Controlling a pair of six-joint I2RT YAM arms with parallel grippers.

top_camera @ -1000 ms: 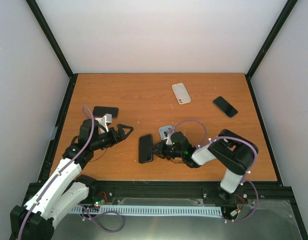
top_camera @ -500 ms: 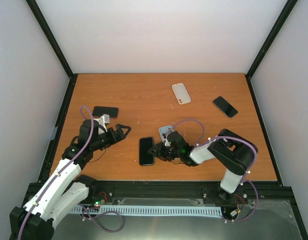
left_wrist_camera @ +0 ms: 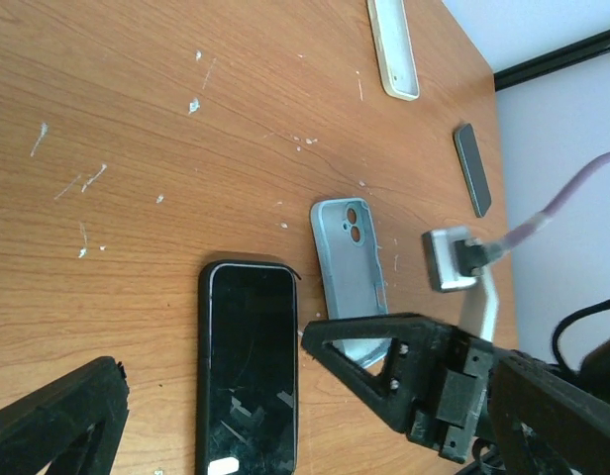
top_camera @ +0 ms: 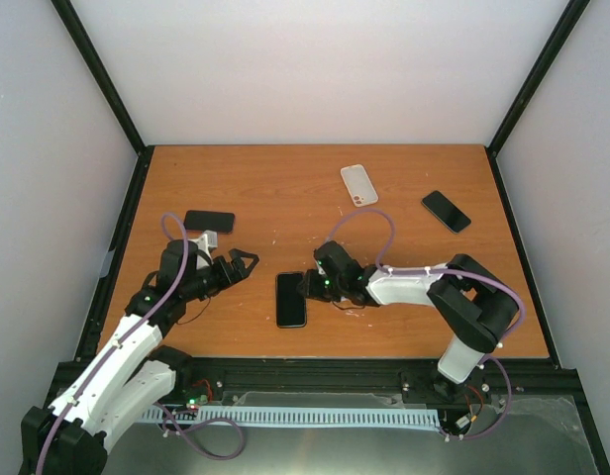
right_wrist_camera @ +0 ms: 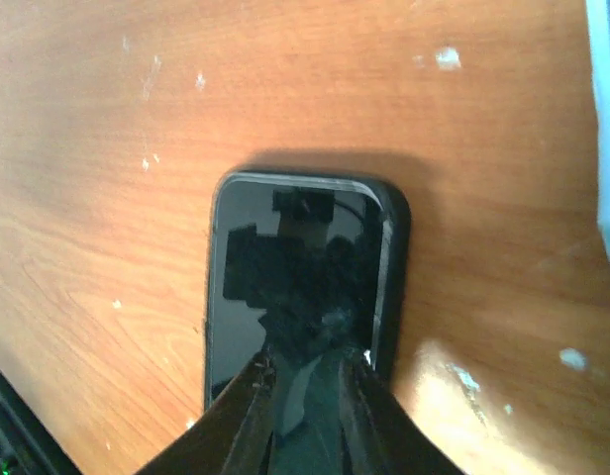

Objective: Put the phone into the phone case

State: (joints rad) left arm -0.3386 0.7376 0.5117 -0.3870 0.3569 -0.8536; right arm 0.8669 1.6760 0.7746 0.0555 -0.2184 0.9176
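A black phone (top_camera: 290, 299) lies flat, screen up, in a black case near the table's front middle; it also shows in the left wrist view (left_wrist_camera: 248, 366) and the right wrist view (right_wrist_camera: 295, 267). My right gripper (top_camera: 307, 286) is at the phone's right edge, its fingers nearly together, tips low over the screen (right_wrist_camera: 307, 361). My left gripper (top_camera: 244, 263) is open and empty, left of the phone, its jaws spread wide in the left wrist view (left_wrist_camera: 216, 396). A grey-blue empty case (left_wrist_camera: 350, 277) lies right of the phone, hidden under my right arm in the top view.
A white case (top_camera: 358, 184) lies at the back middle. A bare black phone (top_camera: 446, 210) lies at the back right. Another black phone (top_camera: 208, 221) lies behind my left gripper. The table's front edge (top_camera: 315, 358) is close to the cased phone.
The phone went from tilted to lying flat and straight. My right arm stretched out, its wrist now over the grey-blue case. My left gripper drew back slightly to the left.
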